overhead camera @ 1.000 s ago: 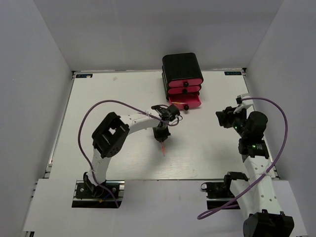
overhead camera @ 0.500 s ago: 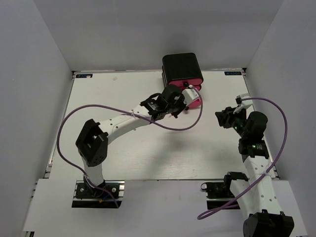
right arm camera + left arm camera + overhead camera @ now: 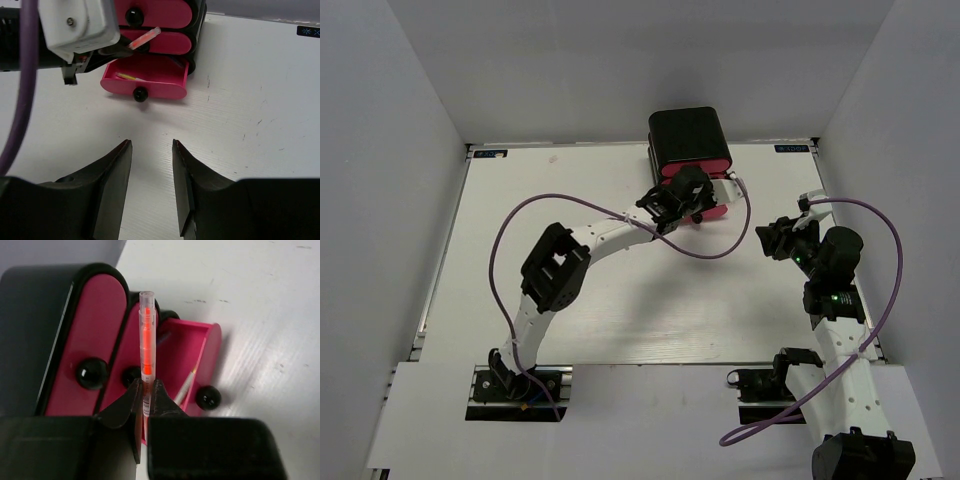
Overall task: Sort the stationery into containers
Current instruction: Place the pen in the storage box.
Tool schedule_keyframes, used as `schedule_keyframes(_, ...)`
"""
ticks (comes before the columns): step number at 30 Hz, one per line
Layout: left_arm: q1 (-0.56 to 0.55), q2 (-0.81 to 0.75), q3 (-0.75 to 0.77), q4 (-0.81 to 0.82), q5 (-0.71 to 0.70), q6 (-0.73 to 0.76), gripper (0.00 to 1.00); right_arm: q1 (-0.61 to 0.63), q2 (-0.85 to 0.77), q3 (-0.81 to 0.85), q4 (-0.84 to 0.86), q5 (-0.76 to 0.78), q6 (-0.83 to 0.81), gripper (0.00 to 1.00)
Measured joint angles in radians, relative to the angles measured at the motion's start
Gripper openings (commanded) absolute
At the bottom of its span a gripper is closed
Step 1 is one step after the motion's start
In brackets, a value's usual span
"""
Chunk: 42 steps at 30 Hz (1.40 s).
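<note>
Just above open drawer [image 3: 212, 352], orange pen [image 3: 146, 340]

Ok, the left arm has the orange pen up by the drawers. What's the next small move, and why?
Probably lower the left gripper a little toward the open bottom drawer before letting go. It is shut on the orange pen, which hangs above that drawer, in front of the closed middle drawer. A yellow stick lies inside, with room beside it.
</note>
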Motion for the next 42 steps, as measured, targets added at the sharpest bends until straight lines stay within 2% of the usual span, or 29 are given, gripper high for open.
schedule_keyframes(9, 0.009, 0.089, 0.079, 0.074, -0.04, 0.035, 0.0, 0.0, 0.0, 0.0, 0.0, -0.002, 0.0, 0.44)
schedule_keyframes(17, 0.017, 0.105, 0.01, 0.104, -0.074, 0.042, 0.03, 0.0, 0.0, 0.0, 0.0, -0.002, 0.0, 0.44)
schedule_keyframes(21, 0.023, 0.105, -0.021, 0.108, -0.095, 0.042, 0.1, 0.0, 0.0, 0.0, 0.0, -0.002, 0.0, 0.44)
schedule_keyframes(25, 0.027, 0.105, -0.023, 0.118, -0.112, 0.042, 0.24, 0.0, 0.0, 0.0, 0.0, -0.002, 0.0, 0.44)
schedule_keyframes(28, 0.031, 0.105, -0.023, 0.122, -0.126, 0.043, 0.41, 0.0, 0.0, 0.0, 0.001, -0.002, 0.0, 0.44)
schedule_keyframes(32, 0.034, 0.105, -0.023, 0.133, -0.14, 0.042, 0.48, -0.002, 0.0, 0.0, 0.001, -0.001, 0.0, 0.44)
schedule_keyframes(40, 0.028, 0.09, -0.029, 0.137, -0.151, 0.032, 0.51, -0.013, 0.0, -0.002, 0.003, -0.002, 0.0, 0.44)
schedule_keyframes(41, 0.026, 0.076, -0.041, 0.14, -0.153, 0.023, 0.49, -0.014, 0.0, -0.002, 0.003, -0.003, 0.0, 0.43)
schedule_keyframes(42, 0.022, 0.056, -0.058, 0.14, -0.152, 0.008, 0.37, -0.015, 0.0, -0.005, 0.011, -0.008, -0.003, 0.31)
